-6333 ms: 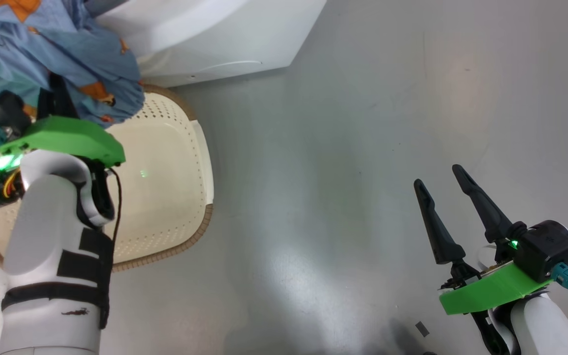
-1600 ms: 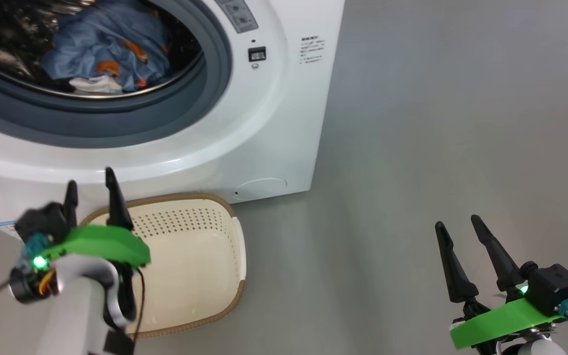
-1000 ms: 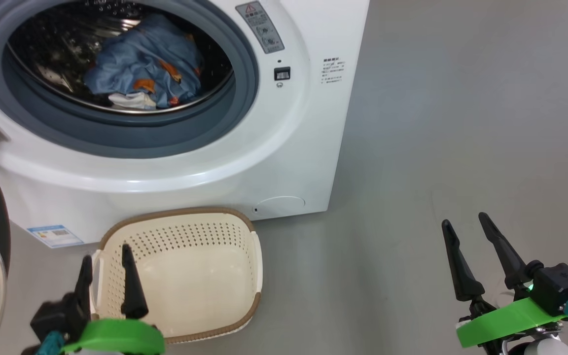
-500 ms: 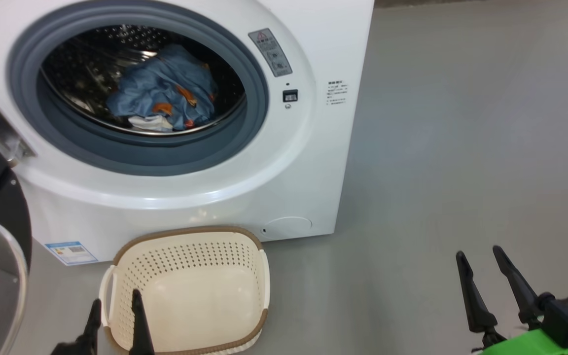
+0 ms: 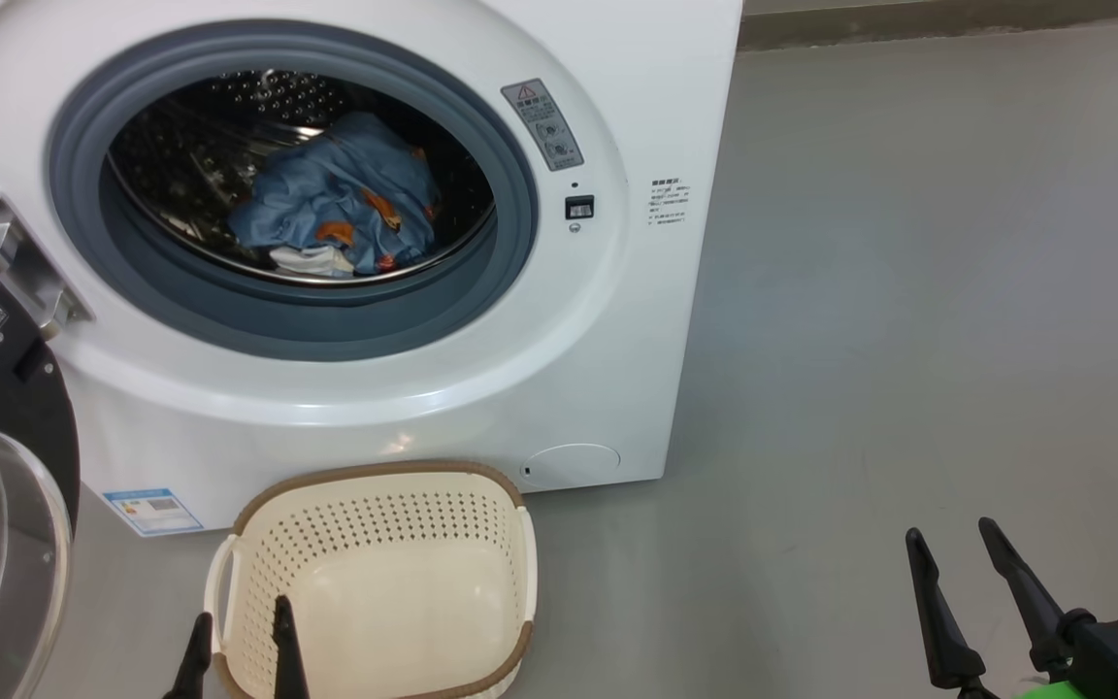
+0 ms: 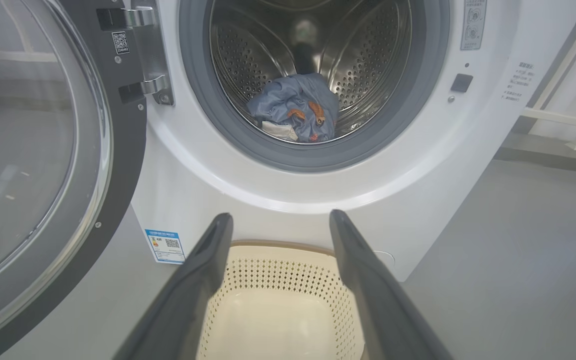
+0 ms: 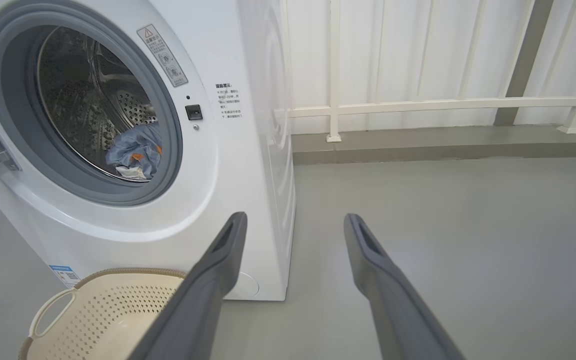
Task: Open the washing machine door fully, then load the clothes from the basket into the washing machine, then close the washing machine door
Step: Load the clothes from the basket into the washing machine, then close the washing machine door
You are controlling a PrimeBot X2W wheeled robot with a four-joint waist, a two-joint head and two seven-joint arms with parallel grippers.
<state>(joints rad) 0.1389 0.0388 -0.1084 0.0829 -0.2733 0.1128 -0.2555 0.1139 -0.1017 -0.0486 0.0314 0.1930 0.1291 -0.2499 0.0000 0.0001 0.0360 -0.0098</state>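
The washing machine [image 5: 481,388] stands with its drum exposed. Its door [image 5: 6,408], black-rimmed with a glass bowl, is swung wide to the left. The clothes [image 5: 336,209], blue cloth with orange prints over a white piece, lie heaped in the drum and show as the clothes [image 6: 295,107] in the left wrist view. The cream basket [image 5: 375,473] sits on the floor against the machine's front, its inside bare. My left gripper [image 5: 240,621] hovers open over the basket's near edge, holding nothing. My right gripper [image 5: 950,532] is open over bare floor to the right.
Grey floor [image 5: 908,291] stretches right of the machine. A white railing [image 7: 418,105] and panelled wall run behind it. The open door [image 6: 123,165] juts out on the left beside the basket [image 6: 278,280].
The head camera has tilted up, so machine, basket and grippers sit lower in the picture. The blue cloth my left gripper held over the basket earlier now lies in the drum.
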